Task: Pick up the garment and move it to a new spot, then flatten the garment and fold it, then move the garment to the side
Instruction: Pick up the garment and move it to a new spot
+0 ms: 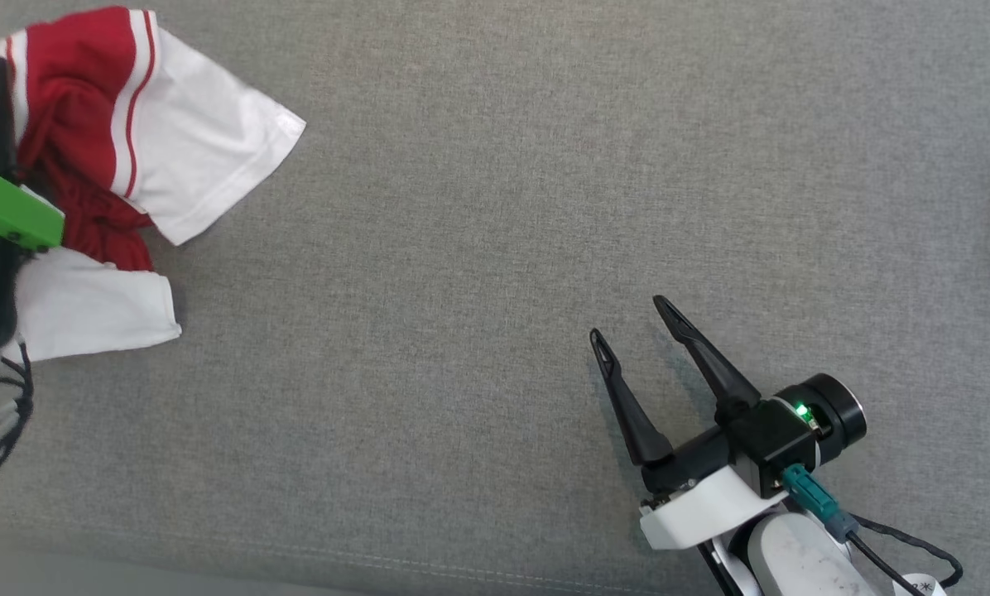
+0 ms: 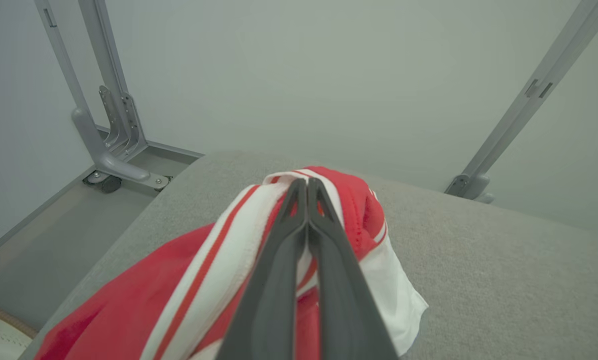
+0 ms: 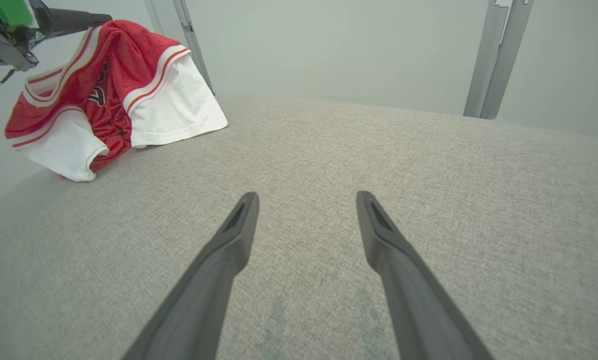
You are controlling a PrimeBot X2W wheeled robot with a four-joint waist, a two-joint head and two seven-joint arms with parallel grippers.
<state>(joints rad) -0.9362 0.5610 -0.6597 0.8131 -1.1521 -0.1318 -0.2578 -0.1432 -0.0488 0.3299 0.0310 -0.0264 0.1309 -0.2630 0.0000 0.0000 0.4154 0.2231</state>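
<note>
Blk fingers (image 1: pixel 627 406), white wrist (image 1: pixel 694 509), green LED (image 1: pixel 801 410)

We are making out no readable text, label or number. We are seeing a dark print (image 3: pixel 97 94) on the red garment (image 3: pixel 144 50), too crumpled and small to read.
</note>
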